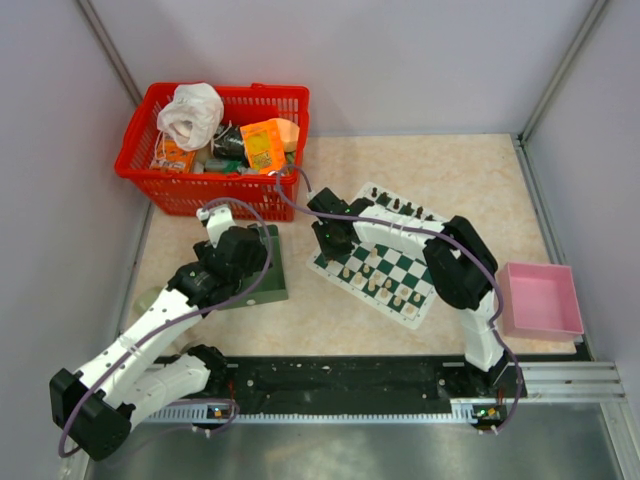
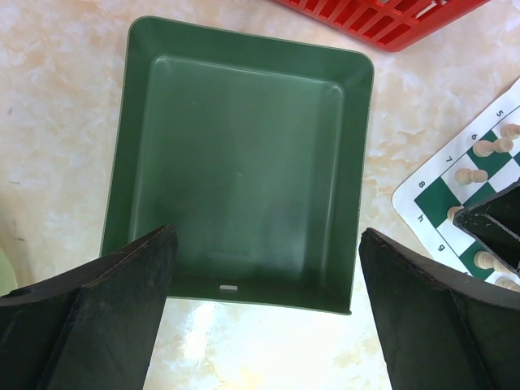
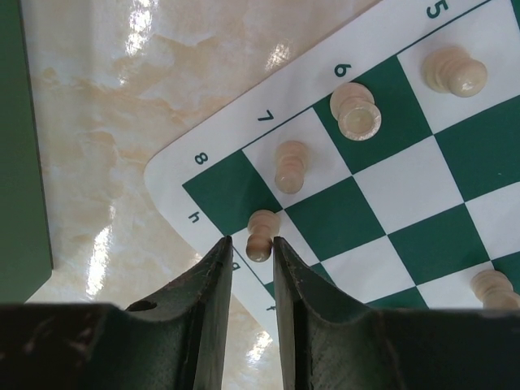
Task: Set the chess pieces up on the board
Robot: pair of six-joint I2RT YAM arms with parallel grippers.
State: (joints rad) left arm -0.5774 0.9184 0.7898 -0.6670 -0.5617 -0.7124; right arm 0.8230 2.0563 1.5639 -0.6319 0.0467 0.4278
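Chess pieces (image 1: 375, 272): cream ones are spread over the near half of the board (image 3: 341, 219), black ones (image 1: 400, 207) lined along its far edge. Board lies askew on worktop (image 1: 440, 170), right of green tray (image 2: 244, 146).

Right tool (image 3: 252, 242) is low over board's corner by the 8 and h marks. Jaws only a slit apart, w/ a cream pawn (image 3: 262, 231) upright right at the tips. Pawn approx fills the gap, so can't tell if it's pinched or free. Three more cream pieces stand along same edge, by rows 7, 6, 5.

Left tool (image 2: 266, 234) hangs over tray, jaws spread fully, nothing in them.

Step in hand, my read: setting one cream pawn down at the corner area. Setup looks far from done, as cream side isn't in neat ranks.

Next move prob needs:
- pawn's base flat and centred in its square
- jaws widened enough to clear it
- a straight lift, so tips don't knock it or its neighbour on row 7

Left arm has no job visible, so best kept off board.
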